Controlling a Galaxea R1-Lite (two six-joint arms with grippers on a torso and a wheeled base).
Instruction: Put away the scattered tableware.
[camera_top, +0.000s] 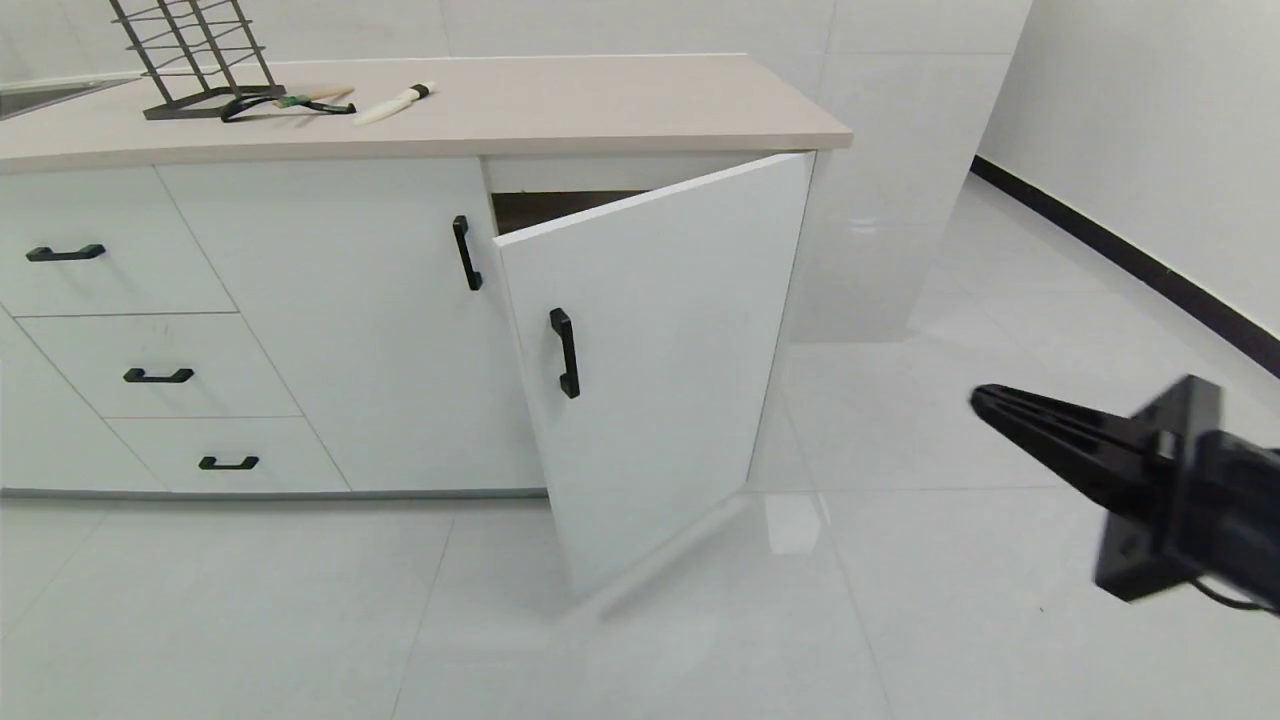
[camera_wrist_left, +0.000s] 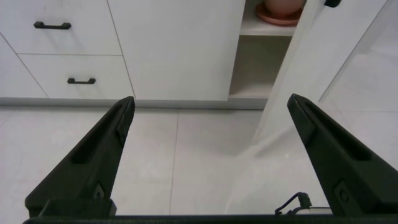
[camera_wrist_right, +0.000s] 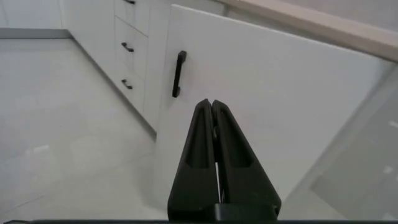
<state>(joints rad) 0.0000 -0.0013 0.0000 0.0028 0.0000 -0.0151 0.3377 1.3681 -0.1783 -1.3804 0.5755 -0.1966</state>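
Observation:
On the beige countertop (camera_top: 600, 100) lie a white-handled utensil (camera_top: 393, 103) and a wooden-handled one (camera_top: 300, 100) beside a black wire rack (camera_top: 195, 60). Below, the white cabinet door (camera_top: 650, 350) stands half open, its black handle (camera_top: 565, 352) facing out. My right gripper (camera_top: 985, 402) hangs shut and empty over the floor, to the right of the door; it points at the door (camera_wrist_right: 261, 93) and handle (camera_wrist_right: 179, 73). My left gripper (camera_wrist_left: 208, 109) is open, low over the floor before the cabinet, where a pink dish (camera_wrist_left: 281, 11) rests on a shelf.
Three drawers with black handles (camera_top: 158, 376) fill the cabinet's left side. A sink corner (camera_top: 40, 95) shows at the counter's far left. White tiled floor (camera_top: 900, 600) spreads to the right, bounded by a wall with a black skirting (camera_top: 1130, 260).

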